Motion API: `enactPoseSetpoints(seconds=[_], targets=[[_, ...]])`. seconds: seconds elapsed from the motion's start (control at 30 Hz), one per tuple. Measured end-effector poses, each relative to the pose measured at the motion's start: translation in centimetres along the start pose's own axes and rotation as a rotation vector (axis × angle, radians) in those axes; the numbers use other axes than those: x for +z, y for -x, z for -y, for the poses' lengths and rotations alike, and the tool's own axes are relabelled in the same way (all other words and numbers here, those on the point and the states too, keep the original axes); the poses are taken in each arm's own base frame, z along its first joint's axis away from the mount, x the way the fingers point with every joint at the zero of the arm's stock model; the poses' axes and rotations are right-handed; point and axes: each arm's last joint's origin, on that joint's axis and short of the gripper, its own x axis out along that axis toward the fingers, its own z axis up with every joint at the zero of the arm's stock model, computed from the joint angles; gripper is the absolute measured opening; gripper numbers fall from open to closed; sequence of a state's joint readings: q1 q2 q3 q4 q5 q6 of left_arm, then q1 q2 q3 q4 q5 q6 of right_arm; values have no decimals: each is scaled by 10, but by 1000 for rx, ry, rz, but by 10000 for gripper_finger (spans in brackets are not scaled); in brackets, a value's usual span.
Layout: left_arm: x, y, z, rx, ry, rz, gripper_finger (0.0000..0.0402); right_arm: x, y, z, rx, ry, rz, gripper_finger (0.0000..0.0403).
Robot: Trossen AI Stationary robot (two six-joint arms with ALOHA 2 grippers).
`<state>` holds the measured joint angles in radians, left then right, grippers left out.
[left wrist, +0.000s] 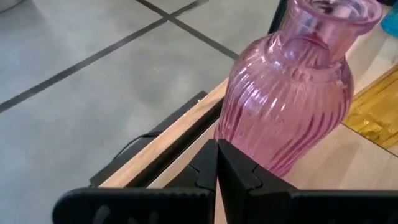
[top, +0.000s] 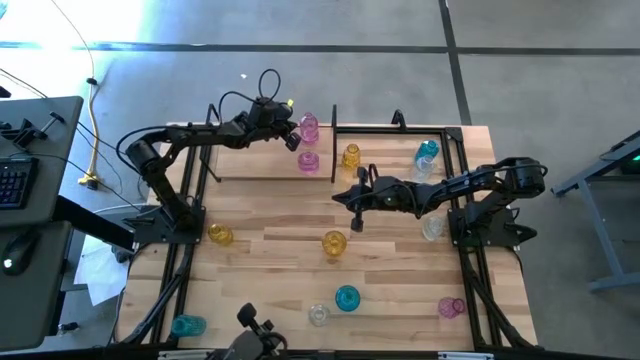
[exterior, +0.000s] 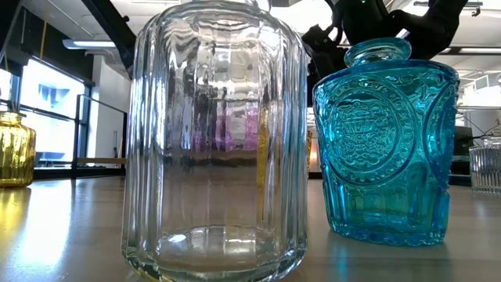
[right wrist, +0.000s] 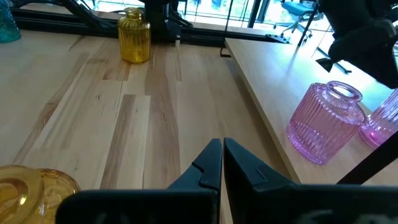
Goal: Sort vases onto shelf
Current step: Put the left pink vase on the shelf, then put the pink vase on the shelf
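The shelf [top: 270,165] stands along the table's far edge. On its top board stand two pink vases [top: 308,127] [top: 309,160]; a yellow vase [top: 350,155], a teal vase [top: 428,150] and a clear vase [top: 422,168] stand right of it, on the table. My left gripper [top: 292,135] is shut, right beside the far pink vase [left wrist: 286,93]. My right gripper [top: 352,200] is shut and empty, above the table in front of the shelf [right wrist: 221,149]. Other vases stand on the table: yellow [top: 334,243] [top: 220,235], clear [top: 432,228] [top: 318,314], teal [top: 347,298] [top: 187,325] and pink [top: 451,307]. My left gripper's shut fingertips [left wrist: 231,163] come slanting down from the table's left side, right up to the lower body [left wrist: 261,146] of the far pink vase. The vase stands on its base on the shelf board. I cannot tell whether the fingers touch it.
Black shelf posts [top: 333,125] rise beside the pink vases. The low view is filled by a clear vase [exterior: 215,141] and a teal vase [exterior: 387,141] near the table's front edge. There is bare tabletop [top: 270,270] between the loose vases. A desk with a keyboard [top: 15,180] stands to the left.
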<state>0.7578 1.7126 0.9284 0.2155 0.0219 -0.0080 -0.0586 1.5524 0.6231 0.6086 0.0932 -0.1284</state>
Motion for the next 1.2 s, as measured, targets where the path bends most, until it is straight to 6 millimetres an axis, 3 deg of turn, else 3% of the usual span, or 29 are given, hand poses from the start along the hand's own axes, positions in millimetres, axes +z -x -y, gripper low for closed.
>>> enactPoseSetpoints(seconds=[0.17,0.87,1.2], targets=[[-9,0,1,-37,14,-5,0,0,0,0,0,0,0,0],[2,4,-1,-52,15,82,0,0,0,0,-8,0,0,0],[-24,36,15,-96,-27,207,0,1,1,0,-8,-33,0,0]])
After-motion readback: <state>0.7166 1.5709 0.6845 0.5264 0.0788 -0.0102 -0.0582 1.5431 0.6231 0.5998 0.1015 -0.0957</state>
